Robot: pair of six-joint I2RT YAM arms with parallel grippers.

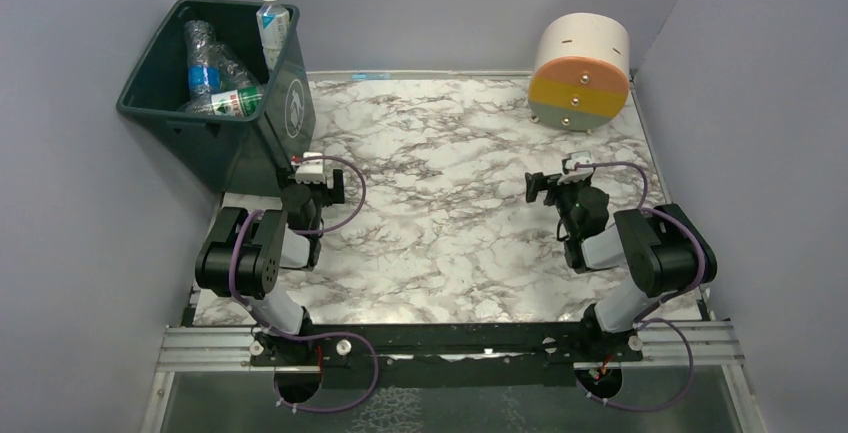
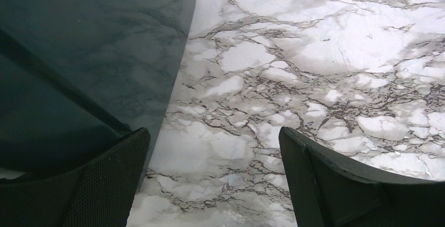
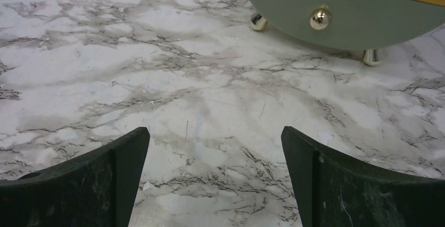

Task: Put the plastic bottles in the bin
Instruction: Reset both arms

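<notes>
Bottles [image 1: 215, 78] in bin [image 1: 268, 138] — just beside left jaws.

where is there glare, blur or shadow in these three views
Top external: even light, sharp, only faint shadows on the table. Left wrist: the glossy bin wall mirrors the marble veins; the near fingers look soft. Right wrist: bright glints on the metal studs of the cylinder, marble slightly hazy.

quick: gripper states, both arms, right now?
Left gripper: open, holding nothing, next to the bin.
Right gripper: open, holding nothing.
</notes>
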